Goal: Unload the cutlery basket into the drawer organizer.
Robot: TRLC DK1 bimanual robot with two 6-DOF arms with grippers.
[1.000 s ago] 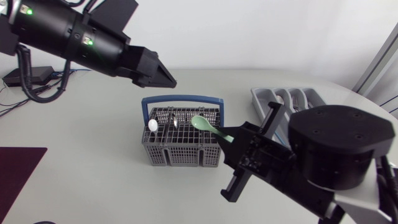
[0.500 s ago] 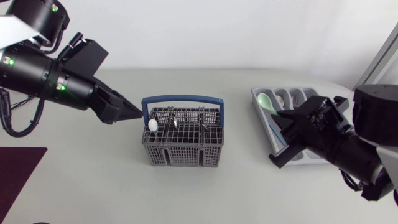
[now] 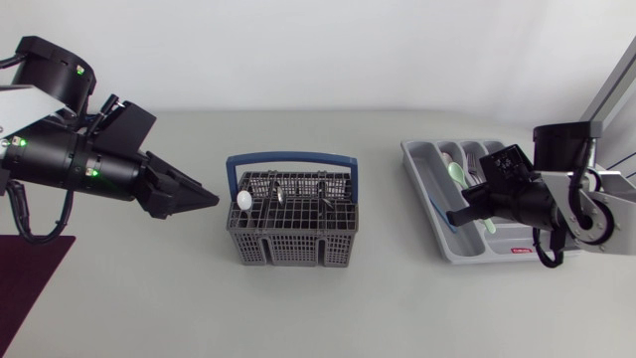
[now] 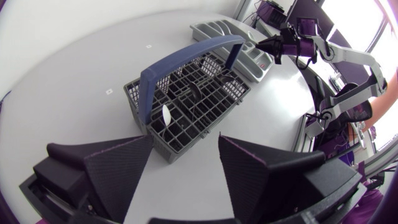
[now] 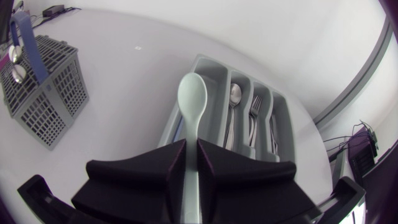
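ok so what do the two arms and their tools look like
Both arms are mostly matte black cylinders with silver-grey links. The left arm carries small green lights and a looping black cable; the right arm has a round black joint. The left tool and right tool each have two broad black wedge fingers.

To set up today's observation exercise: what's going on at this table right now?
The right gripper is shut on a pale green spoon, holding it over the drawer organizer, where some cutlery already lies. The left gripper hangs beside the cutlery basket, fingers open, holding nothing. The basket holds several pieces yet to unload.
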